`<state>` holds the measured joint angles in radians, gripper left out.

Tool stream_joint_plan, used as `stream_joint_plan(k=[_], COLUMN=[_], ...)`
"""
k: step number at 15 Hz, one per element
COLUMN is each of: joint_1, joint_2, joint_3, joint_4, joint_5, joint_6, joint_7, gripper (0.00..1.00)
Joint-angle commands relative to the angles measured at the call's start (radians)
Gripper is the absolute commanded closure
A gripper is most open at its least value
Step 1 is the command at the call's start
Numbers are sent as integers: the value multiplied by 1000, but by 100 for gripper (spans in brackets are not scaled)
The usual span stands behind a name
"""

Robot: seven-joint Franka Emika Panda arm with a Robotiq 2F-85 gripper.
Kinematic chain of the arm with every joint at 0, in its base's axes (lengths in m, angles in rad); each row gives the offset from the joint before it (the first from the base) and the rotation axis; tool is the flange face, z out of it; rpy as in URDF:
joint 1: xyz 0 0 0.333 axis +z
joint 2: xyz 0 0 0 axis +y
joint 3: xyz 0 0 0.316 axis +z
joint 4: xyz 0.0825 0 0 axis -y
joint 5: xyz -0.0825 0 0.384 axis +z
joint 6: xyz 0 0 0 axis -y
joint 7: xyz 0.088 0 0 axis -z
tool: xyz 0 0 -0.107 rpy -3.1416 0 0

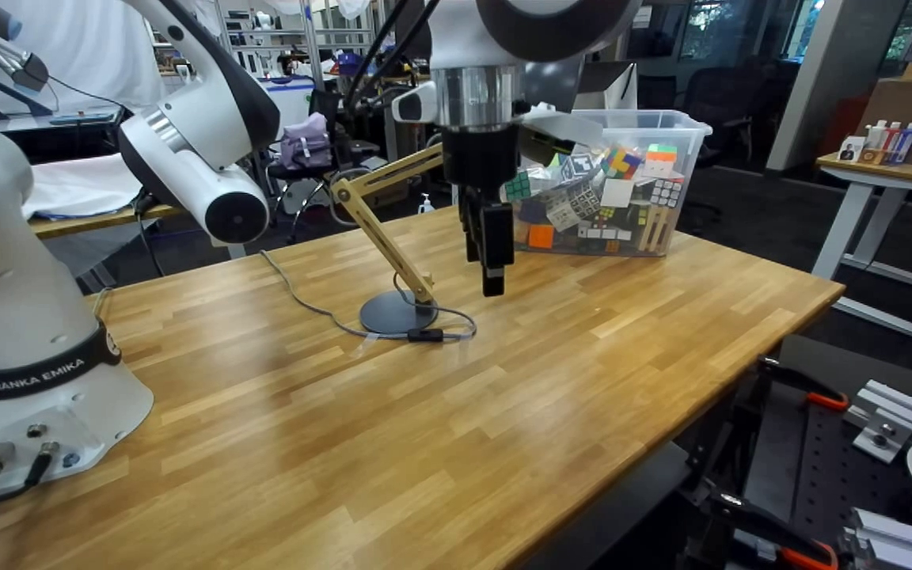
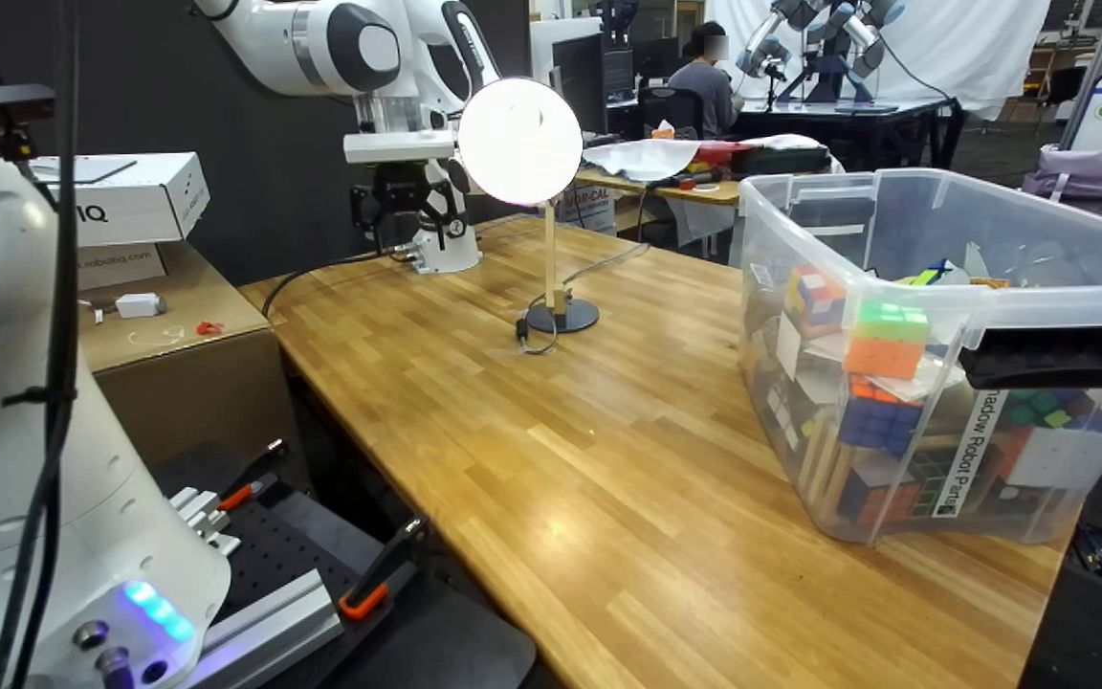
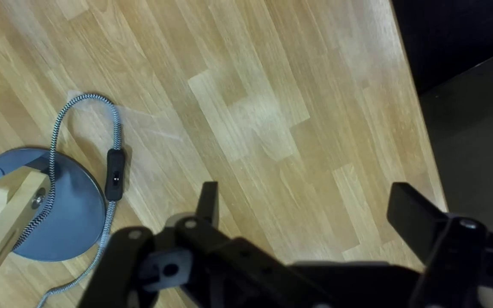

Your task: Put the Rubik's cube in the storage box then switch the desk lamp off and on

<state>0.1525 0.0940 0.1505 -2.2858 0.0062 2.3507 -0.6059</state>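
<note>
While the desk lamp (image 2: 524, 158) shines bright white in an exterior view, I have the gripper (image 3: 305, 205) hanging above the wooden table (image 2: 647, 478), beside the lamp on the side where its cord switch (image 3: 114, 174) lies. In my wrist view the fingers (image 3: 209, 203) stand spread wide apart, with wood grain showing in the gap. The switch rests on the table just beside the lamp's flat round base (image 3: 73, 214); from it the zigzag-patterned cord (image 3: 117, 133) loops round and crosses over that base. In both exterior views I find the storage box (image 1: 650, 131) on the same table, well apart from the lamp. Through its clear walls I can make out a jumble of bits and several Rubik's cubes (image 2: 886, 354), one of them with green and orange on it; which of these is the task's cube I can't tell from here. A white label (image 2: 967, 455) on the box's wall reads in part "Robot Parts". Across the lamp from the box, a second white robot arm (image 1: 5, 261) rises from the table.
</note>
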Motion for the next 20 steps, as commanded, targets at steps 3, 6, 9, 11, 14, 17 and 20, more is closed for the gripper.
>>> stream_joint_plan(k=[3,6,9,11,14,17,20], joint_1=[-16,-11,-15,-23,-40,-52,-54], joint_2=[37,76,131,175,234,288,325], joint_3=[14,22,25,20,12,10,13], joint_4=[63,100,153,187,230,266,296], joint_5=[14,11,-3,-6,-8,-17,-21], joint_6=[-104,-95,-68,-51,-30,-12,-14], joint_7=[-102,-83,-67,-53,-37,-14,10], gripper=[40,62,81,95,100,100,100])
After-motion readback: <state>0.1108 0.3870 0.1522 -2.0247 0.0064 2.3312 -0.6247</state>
